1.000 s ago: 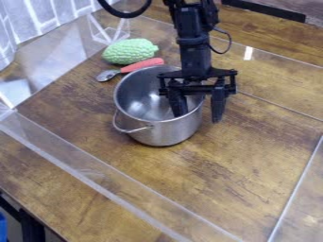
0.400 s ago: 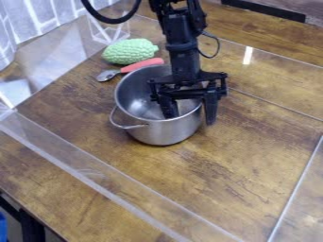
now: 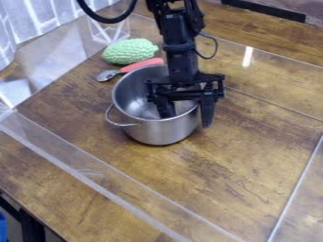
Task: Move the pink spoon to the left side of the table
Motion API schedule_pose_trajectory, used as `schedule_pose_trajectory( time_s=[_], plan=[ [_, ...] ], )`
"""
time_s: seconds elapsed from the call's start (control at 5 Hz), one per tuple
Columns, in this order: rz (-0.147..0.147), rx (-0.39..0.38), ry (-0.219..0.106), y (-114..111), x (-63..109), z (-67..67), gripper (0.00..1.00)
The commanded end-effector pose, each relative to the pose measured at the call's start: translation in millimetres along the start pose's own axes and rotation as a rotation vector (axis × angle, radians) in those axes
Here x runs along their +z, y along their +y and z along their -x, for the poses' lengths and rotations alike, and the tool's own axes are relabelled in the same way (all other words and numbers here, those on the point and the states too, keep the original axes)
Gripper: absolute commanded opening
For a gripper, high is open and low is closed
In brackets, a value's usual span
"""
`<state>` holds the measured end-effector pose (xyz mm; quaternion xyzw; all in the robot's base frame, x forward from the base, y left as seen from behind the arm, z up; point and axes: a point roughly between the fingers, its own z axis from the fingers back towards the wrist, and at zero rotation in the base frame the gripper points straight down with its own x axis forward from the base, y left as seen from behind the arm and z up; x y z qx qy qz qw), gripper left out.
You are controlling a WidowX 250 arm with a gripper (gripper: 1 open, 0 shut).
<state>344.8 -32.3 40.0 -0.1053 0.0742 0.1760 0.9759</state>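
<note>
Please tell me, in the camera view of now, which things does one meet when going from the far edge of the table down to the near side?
Green knitted lump, then pink spoon, then steel pot.

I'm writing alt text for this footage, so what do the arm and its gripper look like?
The arm is black and slim, built from blocky stacked segments. Thin black cables loop off both sides of it near the top. The gripper is black too, with a wide crosspiece; its finer details are too small to make out.
</note>
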Motion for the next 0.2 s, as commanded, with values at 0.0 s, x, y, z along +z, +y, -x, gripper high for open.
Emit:
schedule_pose_trajectory(
  time_s=[0.0],
  plan=[
    [0.031, -0.042, -0.09, -21.4, 34.0, 11.5, 0.0]
  ],
)
